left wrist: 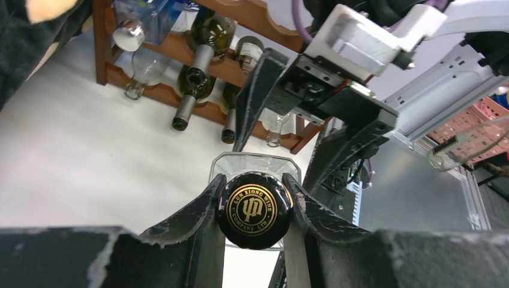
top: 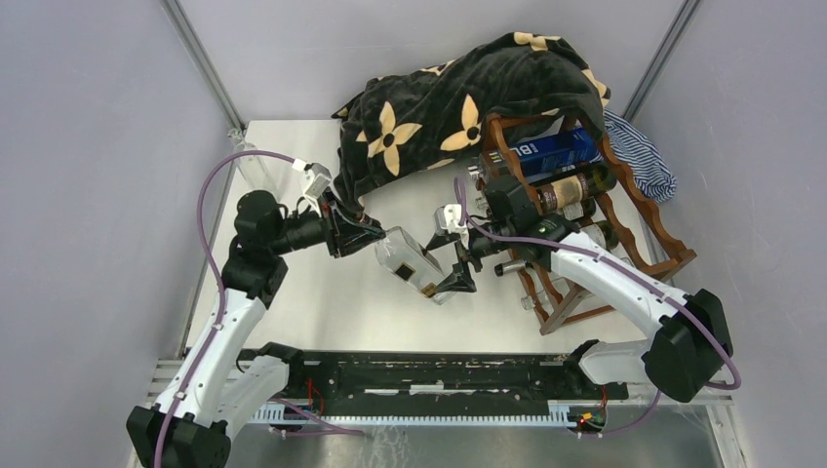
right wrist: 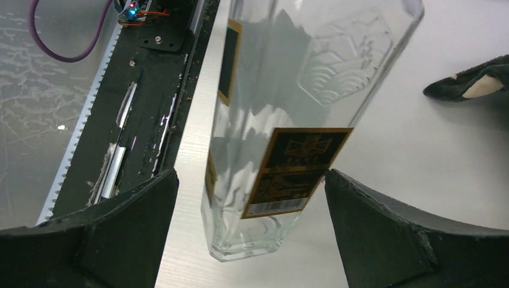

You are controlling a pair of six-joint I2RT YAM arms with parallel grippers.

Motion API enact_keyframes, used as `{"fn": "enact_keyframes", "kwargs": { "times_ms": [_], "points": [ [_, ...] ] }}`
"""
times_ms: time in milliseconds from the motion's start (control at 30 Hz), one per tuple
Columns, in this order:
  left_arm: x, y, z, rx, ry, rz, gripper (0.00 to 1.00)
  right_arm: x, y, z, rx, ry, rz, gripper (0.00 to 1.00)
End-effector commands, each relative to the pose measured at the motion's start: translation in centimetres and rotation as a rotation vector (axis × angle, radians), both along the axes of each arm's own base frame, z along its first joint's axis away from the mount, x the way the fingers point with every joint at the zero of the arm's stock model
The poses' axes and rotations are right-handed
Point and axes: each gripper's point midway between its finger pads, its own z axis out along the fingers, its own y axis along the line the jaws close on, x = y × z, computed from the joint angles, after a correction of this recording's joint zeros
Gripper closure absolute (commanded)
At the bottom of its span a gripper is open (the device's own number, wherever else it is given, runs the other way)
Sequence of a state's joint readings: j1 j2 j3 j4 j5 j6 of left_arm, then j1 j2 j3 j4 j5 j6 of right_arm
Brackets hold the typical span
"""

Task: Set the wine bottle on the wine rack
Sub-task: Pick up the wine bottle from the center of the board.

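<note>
white table [top: 322, 292] beneath clear glass wine bottle [top: 410, 261], black cap [left wrist: 254, 209], gold-trimmed label [right wrist: 297, 171].

You've got a white table [top: 293, 195] boxed in by plain pale grey walls [top: 78, 146], with metal frame posts [top: 200, 58] at the back. A black flowered blanket [top: 439, 97] is heaped at the rear, a striped cloth [top: 644, 161] beside it. Light is even. A pink crate [left wrist: 480, 120] sits beyond the table edge.

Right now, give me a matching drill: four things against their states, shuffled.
1 left gripper
2 right gripper
3 clear square glass bottle with black cap
4 dark reddish-brown wooden wine rack

A open, straddling the bottle's body
B partly under a black flowered blanket
C shut on the cap
D gripped at one end only

Pairs: 1-C, 2-A, 3-D, 4-B
</note>
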State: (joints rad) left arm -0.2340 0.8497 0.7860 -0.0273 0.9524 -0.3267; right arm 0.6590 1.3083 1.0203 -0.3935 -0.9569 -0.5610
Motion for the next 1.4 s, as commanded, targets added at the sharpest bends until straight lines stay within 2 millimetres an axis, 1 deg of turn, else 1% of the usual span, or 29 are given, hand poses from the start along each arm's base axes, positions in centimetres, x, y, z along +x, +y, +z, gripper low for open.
{"fn": "enact_keyframes", "kwargs": {
  "times_ms": [0, 267, 367, 500, 667, 900, 1033, 1233, 1367],
  "points": [
    [-3.1, -0.9, 6.2, -0.114, -0.203, -0.132, 0.98, 0.8, 0.6, 1.2, 0.055, -0.051, -0.026, 0.02],
    [-4.9, -1.7, 7.6, -0.164, -0.250, -0.190, 0.98, 0.0, 0.7, -0.3, 0.078, 0.004, -0.009, 0.02],
    [-5.2, -1.9, 8.0, -0.180, -0.266, -0.197, 0.98, -0.4, 0.8, -0.4, 0.091, 0.030, 0.000, 0.02],
    [-5.1, -2.2, 8.2, -0.191, -0.270, -0.196, 0.98, -0.7, 1.0, -0.3, 0.113, 0.064, 0.004, 0.02],
    [-4.4, -2.4, 8.1, -0.204, -0.265, -0.164, 0.98, -0.9, 1.2, -0.4, 0.134, 0.116, -0.013, 0.02],
    [-2.5, -2.3, 8.1, -0.242, -0.233, -0.047, 0.98, 0.3, 1.5, -0.3, 0.153, 0.160, -0.107, 0.02],
    [-1.6, -2.2, 7.9, -0.270, -0.207, -0.001, 0.98, 0.3, 1.6, -0.5, 0.164, 0.194, -0.122, 0.02],
    [-1.1, -2.1, 8.3, -0.310, -0.194, 0.036, 0.98, 0.1, 1.7, -0.6, 0.174, 0.215, -0.126, 0.02],
    [-1.1, -2.1, 8.9, -0.333, -0.198, 0.040, 0.98, 0.0, 1.6, -0.9, 0.184, 0.229, -0.132, 0.02]
  ]
}}
